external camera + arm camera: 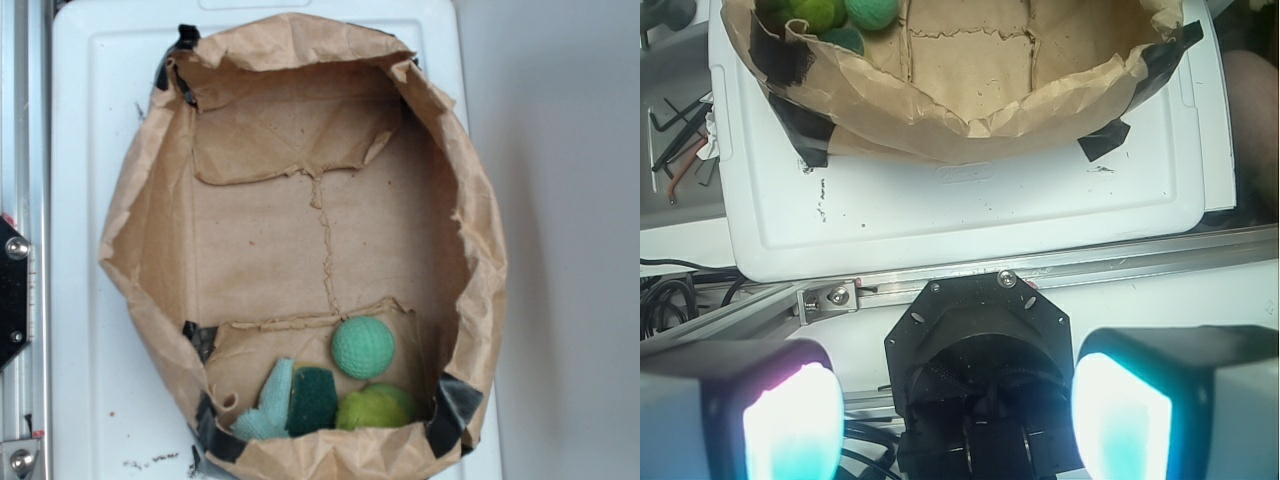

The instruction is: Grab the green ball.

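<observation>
- The green ball (pixel 363 347) lies inside the brown paper bag (pixel 140 230), near its lower end, just beside the yellow-green fuzzy lump (pixel 375 407) and the dark green sponge (pixel 314 400).
- The pincer (pixel 958 420) stands apart, empty, well away from the bag.
- Risk: a descent slightly off could catch the lump or the bag's crumpled wall instead.
- Only the wrist view shows the pincer and what seem to be hex keys (pixel 680 140); the exterior view shows the ball whole.
</observation>
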Robot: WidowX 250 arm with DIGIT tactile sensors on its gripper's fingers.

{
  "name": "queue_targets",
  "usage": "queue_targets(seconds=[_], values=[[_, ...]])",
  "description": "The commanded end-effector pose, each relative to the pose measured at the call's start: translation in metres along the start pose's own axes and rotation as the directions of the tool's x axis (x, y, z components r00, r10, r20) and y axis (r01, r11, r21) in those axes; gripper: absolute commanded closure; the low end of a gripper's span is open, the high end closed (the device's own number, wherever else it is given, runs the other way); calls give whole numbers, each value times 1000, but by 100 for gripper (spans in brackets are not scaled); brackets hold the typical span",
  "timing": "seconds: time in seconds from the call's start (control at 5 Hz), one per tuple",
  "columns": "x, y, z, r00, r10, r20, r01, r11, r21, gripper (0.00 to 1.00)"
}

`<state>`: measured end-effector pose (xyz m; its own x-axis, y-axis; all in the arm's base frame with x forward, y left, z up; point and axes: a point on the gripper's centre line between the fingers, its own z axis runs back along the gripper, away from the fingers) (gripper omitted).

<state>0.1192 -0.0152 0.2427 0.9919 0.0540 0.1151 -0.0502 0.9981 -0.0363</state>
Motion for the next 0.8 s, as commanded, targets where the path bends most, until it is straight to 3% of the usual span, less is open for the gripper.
queue_targets(seconds=[0.0,0.2,0.6], values=[[0,0,0,1000,0,0,0,1000,0,0],[39,-9,-12,992,29,123,-19,997,-77,0],[106,-5,-55,938,257,231,-233,964,-129,0]])
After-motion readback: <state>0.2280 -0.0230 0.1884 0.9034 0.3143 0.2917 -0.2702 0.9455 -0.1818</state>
